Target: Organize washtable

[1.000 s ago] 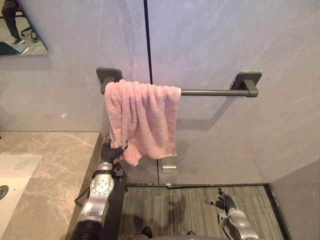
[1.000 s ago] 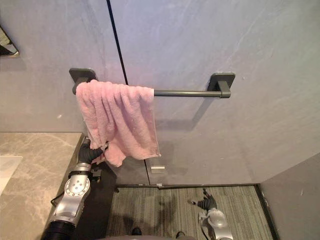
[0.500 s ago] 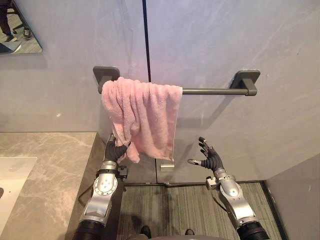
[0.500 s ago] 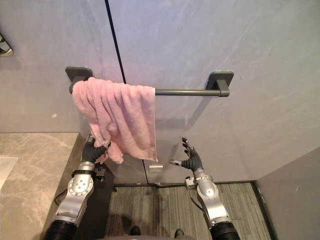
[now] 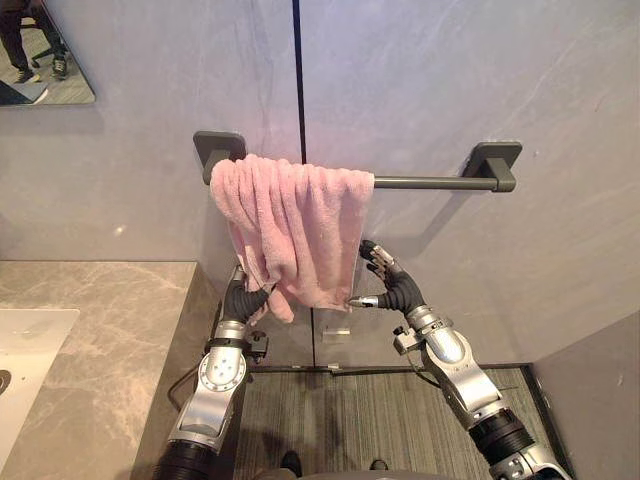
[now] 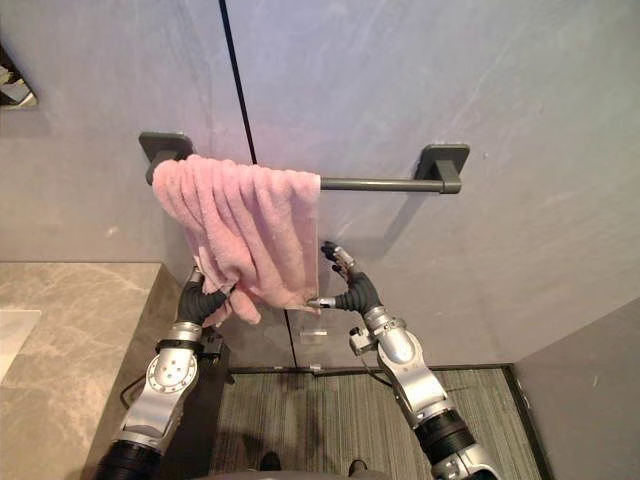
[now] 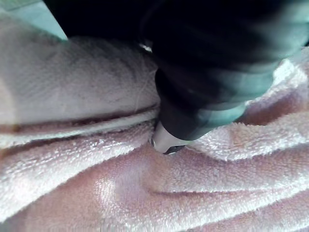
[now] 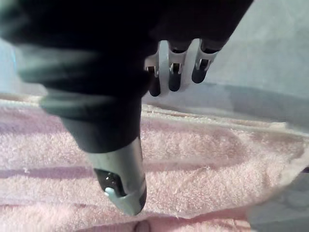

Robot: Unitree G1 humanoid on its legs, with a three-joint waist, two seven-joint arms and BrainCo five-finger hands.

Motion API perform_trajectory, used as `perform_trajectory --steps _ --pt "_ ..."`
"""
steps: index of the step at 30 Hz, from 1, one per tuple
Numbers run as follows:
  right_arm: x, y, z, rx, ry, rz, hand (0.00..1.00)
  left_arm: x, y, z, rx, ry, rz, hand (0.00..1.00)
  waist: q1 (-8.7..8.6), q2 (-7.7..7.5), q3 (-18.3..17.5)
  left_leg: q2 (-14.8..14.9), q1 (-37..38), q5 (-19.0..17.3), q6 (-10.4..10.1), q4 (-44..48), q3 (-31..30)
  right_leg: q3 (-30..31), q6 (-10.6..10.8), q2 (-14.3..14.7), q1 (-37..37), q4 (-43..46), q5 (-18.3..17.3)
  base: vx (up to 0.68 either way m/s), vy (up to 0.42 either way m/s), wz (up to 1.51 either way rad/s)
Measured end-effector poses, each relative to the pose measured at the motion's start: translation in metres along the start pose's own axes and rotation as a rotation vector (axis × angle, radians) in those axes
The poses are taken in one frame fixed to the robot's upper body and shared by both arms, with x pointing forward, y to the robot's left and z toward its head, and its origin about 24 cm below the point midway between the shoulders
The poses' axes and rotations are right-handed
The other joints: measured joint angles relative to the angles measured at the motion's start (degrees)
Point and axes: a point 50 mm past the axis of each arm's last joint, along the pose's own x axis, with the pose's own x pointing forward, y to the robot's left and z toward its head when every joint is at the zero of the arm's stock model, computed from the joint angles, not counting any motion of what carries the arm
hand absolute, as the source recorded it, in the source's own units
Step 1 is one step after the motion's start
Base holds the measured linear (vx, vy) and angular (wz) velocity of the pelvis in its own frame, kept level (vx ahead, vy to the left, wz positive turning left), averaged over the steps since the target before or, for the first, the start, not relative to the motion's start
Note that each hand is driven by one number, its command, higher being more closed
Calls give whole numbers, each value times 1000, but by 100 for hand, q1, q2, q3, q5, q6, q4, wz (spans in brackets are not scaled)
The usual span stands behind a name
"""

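**Towel hung on the bar, straightening left to do**

The right robot hand [image 5: 395, 288] is wide open beside the pink towel [image 5: 300, 225]. Its fingers [image 8: 171, 72] are straight and spread, and its thumb tip is at the towel's lower right corner, touching it or just short of it. It grips nothing. The left robot hand [image 5: 243, 300] is pushed into the bunched lower left corner of the towel. The left wrist view shows folds of cloth around it, but whether it has a hold cannot be told.

The towel is draped over the left end of the dark towel bar [image 5: 435, 183] on the grey wall, so the hanging looks done. It is gathered in folds and its lower edge is uneven, longer on the left. What probably remains is pulling both corners apart and level. The marble tabletop [image 5: 110, 320] and its sink [image 5: 25, 345] lie to the left, well apart from both hands.
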Motion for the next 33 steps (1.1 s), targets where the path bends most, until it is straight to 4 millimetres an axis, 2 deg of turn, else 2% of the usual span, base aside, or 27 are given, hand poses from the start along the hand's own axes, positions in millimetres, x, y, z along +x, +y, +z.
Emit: perform_trajectory --steps 7,8,15,18,21,33 --pt "23 16 20 -21 -73 92 0 -1 -10 1 -28 -1 -24 100 24 -1 -1 1 -27 31 6 0 -70 -2 -2 5 5 7 -1 -25 -25 6" --pt "25 17 20 -18 -73 92 100 -1 -11 1 -34 -1 -23 100 32 -5 -4 1 -28 36 5 0 -78 -1 -5 5 5 12 -3 -43 -27 4" --pt "34 23 14 -22 -40 102 100 -1 -10 2 -47 -7 -20 100 35 -16 -12 0 -106 97 2 -2 -199 -100 -7 5 -23 22 -9 -40 -26 8" --pt "38 24 15 -21 -42 103 100 -1 -10 2 -49 -9 -20 100 86 -19 -15 6 -147 121 -5 -2 -223 -114 -8 13 -54 26 -9 -37 -34 5" --pt "39 23 15 -17 -41 100 100 -1 -11 3 -50 -11 -21 100 163 -33 -37 9 -182 130 -8 -1 -232 -121 -8 16 -82 28 -8 -6 -7 1" --pt "40 20 16 -7 -45 88 100 -1 -10 3 -49 -11 -18 100 160 -67 -68 9 -206 159 -5 -1 -270 -128 -9 17 -96 52 -8 -18 -10 1"
